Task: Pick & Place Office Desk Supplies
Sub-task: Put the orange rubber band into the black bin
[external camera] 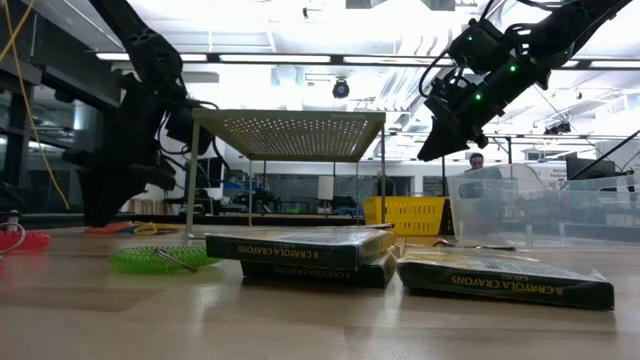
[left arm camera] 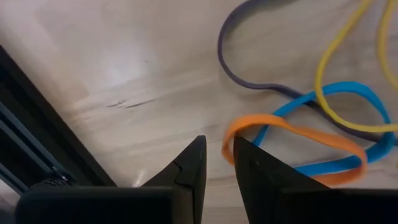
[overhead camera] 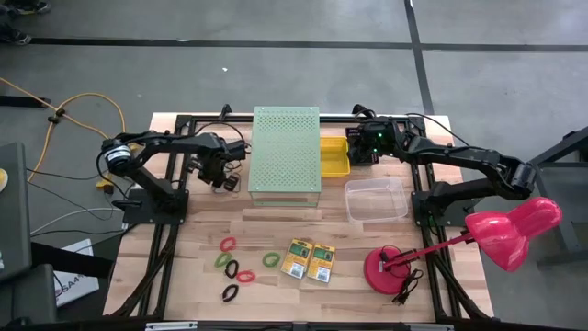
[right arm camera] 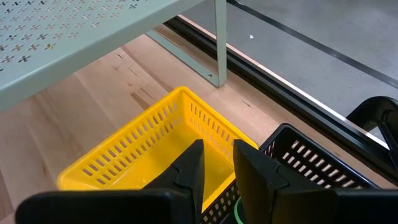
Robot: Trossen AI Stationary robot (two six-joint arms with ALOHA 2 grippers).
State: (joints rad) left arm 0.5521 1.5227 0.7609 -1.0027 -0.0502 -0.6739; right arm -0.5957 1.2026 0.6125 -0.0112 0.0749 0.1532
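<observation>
Left gripper point(left arm camera: 217, 165) is down low at the far left of the table point(overhead camera: 276, 308), beside the green shelf point(overhead camera: 286, 152), jaws only a sliver apart with nothing between them. An orange band point(left arm camera: 292, 140) lies right at its fingertips, tangled with blue, yellow and purple ones. Looks like it's touching one finger, but I can't be sure from this angle.

Right gripper point(right arm camera: 217, 165) hangs over the yellow basket point(right arm camera: 149, 149) on the shelf's other side, same narrow gap, empty too. A black basket point(right arm camera: 317, 165) sits next to the yellow one.

Up front, two stacked crayon boxes point(overhead camera: 308, 260) lie beside a third, with band loops point(overhead camera: 234, 267) scattered just left of them. Clear tub point(overhead camera: 376, 199) and pink lamp point(overhead camera: 501, 230) are off to the right.
</observation>
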